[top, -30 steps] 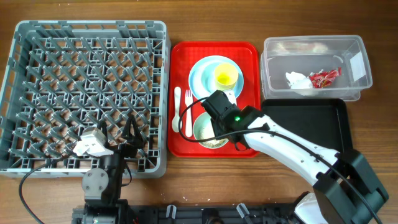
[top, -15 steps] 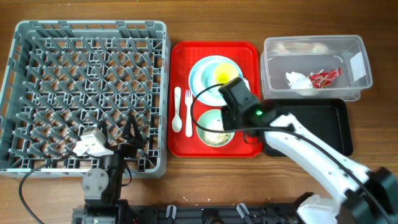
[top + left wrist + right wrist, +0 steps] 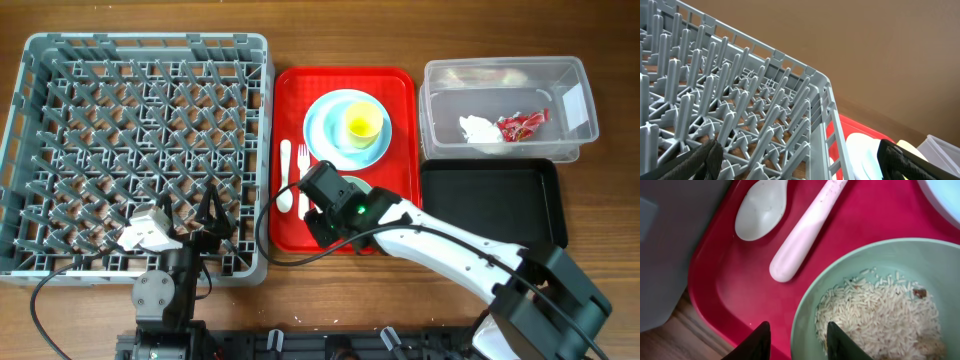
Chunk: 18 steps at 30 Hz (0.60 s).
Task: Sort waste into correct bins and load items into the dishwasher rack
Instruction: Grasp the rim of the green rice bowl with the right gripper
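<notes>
My right gripper (image 3: 799, 342) is open, and its fingers straddle the left rim of the pale blue-green bowl (image 3: 867, 262): one finger is outside, one inside. The bowl holds white rice with brownish scraps (image 3: 880, 312). In the overhead view the right gripper (image 3: 325, 205) covers the bowl on the red serving tray (image 3: 395, 85). The white spoon (image 3: 762, 210) and fork (image 3: 805, 230) lie left of the bowl. The yellow cup (image 3: 361, 123) stands on the pale blue plate (image 3: 325, 125). My left gripper (image 3: 190, 220) is open and empty over the grey rack (image 3: 140, 50).
The clear tub (image 3: 435, 100) at the back right holds the white napkin (image 3: 478, 128) and red wrapper (image 3: 523, 123). The black tray (image 3: 490, 200) lies in front of it, right of the red tray. The rack's far right corner shows in the left wrist view (image 3: 810, 80).
My right gripper swung up and right past the bowl, then came back down and left onto the bowl's left rim. The left arm has not moved.
</notes>
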Available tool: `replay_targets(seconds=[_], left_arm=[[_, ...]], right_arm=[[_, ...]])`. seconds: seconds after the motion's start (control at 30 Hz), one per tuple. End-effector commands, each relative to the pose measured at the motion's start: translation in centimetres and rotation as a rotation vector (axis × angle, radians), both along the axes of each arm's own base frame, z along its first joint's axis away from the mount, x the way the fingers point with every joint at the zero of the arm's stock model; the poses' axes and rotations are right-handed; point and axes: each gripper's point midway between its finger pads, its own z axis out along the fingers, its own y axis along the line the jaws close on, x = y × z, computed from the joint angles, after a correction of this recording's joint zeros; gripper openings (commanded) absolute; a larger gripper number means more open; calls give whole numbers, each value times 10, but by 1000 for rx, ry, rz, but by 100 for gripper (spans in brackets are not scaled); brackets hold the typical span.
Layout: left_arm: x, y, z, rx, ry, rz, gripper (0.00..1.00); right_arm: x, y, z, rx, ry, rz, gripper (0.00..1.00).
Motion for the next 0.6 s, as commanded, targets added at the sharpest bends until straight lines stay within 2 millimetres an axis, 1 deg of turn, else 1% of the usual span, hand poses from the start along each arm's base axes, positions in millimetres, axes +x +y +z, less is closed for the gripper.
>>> replay_targets(seconds=[0.0,0.07,0.13,0.17,0.23,0.3,0.4,0.57], left_arm=[[0,-1,0,19,-3,-3,100],[0,-1,0,20,-3,-3,100],[0,-1,0,20,-3,-3,100],[0,-1,0,20,-3,-3,100],[0,-1,0,19,-3,-3,100],[0,-1,0,19,-3,-3,100],[0,-1,0,19,-3,-3,100],[0,-1,0,19,-3,-3,100]], right_arm=[[-2,-4,-9,-36,5,9,33],[-6,-9,-13,-58,23,9,29],[-9,-13,-15,-77,37,8,27],[-8,-14,-15,-82,33,6,23],[-1,-23,-15,-125,-5,-28,20],[9,-36,-14,-177,-56,-114,17],[16,-50,-13,-223,-89,-200,16],[13,-47,-13,-208,-73,-194,18]])
